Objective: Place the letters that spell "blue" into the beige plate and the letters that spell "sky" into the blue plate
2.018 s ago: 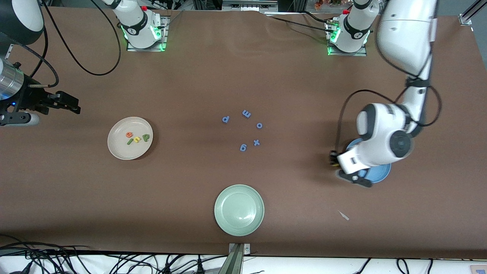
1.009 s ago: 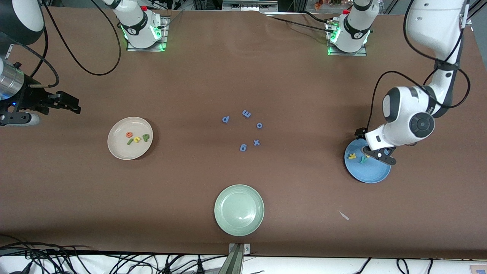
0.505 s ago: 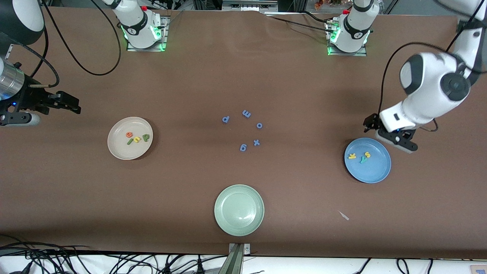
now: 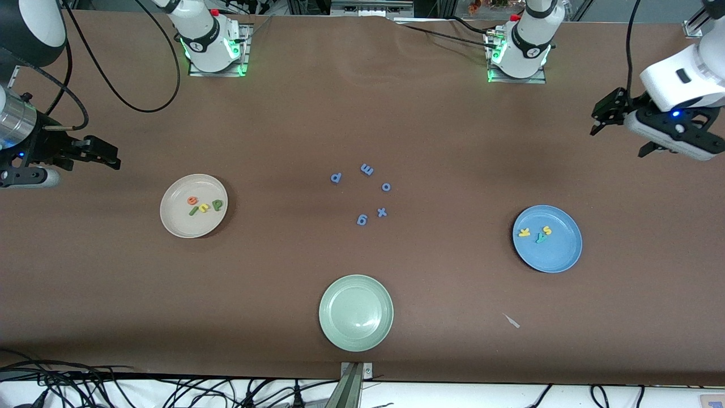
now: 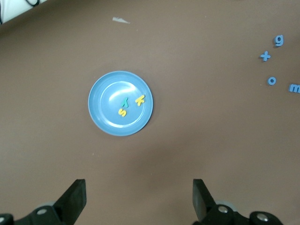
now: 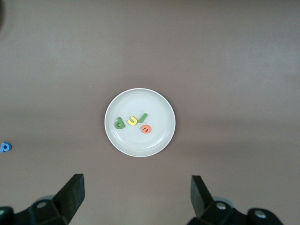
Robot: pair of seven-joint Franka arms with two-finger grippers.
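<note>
The beige plate (image 4: 192, 226) (image 6: 140, 99) lies toward the right arm's end and holds the orange e (image 4: 192, 200), green l (image 4: 194, 211), yellow u (image 4: 204, 208) and green p (image 4: 217, 204). The blue plate (image 4: 558, 256) (image 5: 108, 93) lies toward the left arm's end with the yellow k (image 4: 524, 232), teal y (image 4: 541, 238) and yellow s (image 4: 547, 230) in it. My left gripper (image 4: 617, 143) (image 5: 139, 187) hangs open and empty, high over bare table, off the blue plate. At its own end of the table, my right gripper (image 4: 116, 158) (image 6: 137, 187) waits open and empty.
Several blue letters (image 4: 362, 192) lie loose in the middle of the table. A pale green plate (image 4: 355, 312) sits near the front edge, and a small white scrap (image 4: 512, 321) lies between it and the blue plate. Cables run along the front edge.
My left gripper has lifted off the blue plate and swung up toward the left arm's end of the table, uncovering the three letters in the plate. The right arm has not moved.
</note>
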